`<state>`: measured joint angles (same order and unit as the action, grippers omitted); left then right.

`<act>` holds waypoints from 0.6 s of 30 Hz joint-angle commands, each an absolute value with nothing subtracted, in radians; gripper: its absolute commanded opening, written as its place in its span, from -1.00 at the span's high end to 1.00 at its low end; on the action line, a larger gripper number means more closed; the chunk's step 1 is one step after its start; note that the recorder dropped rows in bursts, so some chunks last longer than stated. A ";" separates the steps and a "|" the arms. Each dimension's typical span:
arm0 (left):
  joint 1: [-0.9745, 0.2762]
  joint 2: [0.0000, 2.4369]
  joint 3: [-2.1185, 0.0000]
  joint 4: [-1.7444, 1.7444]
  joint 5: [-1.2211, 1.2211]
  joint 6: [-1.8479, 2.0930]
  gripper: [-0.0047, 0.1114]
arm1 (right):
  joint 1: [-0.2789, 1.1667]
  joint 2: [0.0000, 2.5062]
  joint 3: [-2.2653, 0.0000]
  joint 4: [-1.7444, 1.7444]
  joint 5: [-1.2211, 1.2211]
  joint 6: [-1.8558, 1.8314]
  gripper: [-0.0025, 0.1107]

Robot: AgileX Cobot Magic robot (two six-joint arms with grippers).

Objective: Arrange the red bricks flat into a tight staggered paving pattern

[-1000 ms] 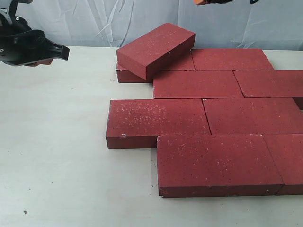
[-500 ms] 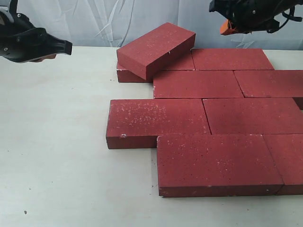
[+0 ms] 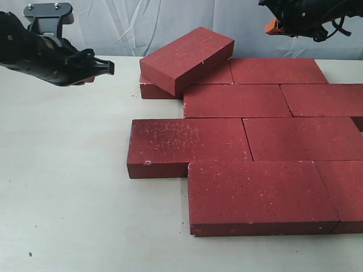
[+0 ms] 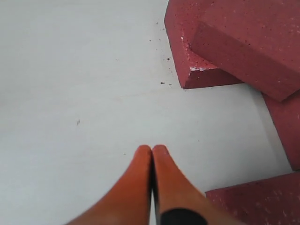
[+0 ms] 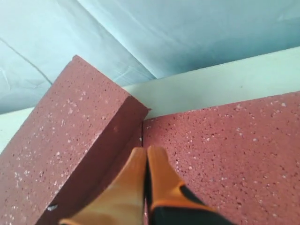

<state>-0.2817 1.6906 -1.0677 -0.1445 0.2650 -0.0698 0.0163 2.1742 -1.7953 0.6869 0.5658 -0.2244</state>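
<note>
Red bricks (image 3: 261,195) cover the table (image 3: 68,187) in four staggered rows. All but one lie flat with closed joints.

1. Front rows. These sit well apart from both pincers. Each flat brick's long axis runs across, from the left pincer's side to the right pincer's side, and each row is offset sideways from the next.
2. Far row. The tilted brick (image 3: 187,59) lies between the two pincers, propped on top of a far-row brick (image 3: 150,89) instead of beside it. Its long axis is skewed to the rows: one end points toward the left pincer, and the other reaches under the right pincer's tips.
3. Left pincer (image 3: 108,67). Its fingers are pressed together and hold nothing. It hovers over bare table, near the tilted brick's end and not touching it.
4. Right pincer (image 3: 273,26). Its fingers are also together and empty. In the right wrist view the tips sit over the seam where the tilted brick meets the flat far-row brick (image 5: 225,154).

Step in hand, as judged: seating the last brick. With both pincers closed, expect a push rather than a grasp. You need contact on the brick's side faces to slide it off its support and turn its long axis parallel to the rows. Then press it flat against a row end on the left pincer's side.
</note>
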 commanded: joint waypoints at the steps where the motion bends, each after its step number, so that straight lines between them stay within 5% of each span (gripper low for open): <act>1: -0.289 1.762 -1.117 -0.168 0.253 -0.071 0.92 | 0.012 2.200 -1.802 0.757 0.512 -0.235 0.97; 18: -0.289 1.914 -1.247 -0.195 0.240 -0.069 0.92 | 0.012 2.455 -2.247 0.852 0.704 -0.184 0.97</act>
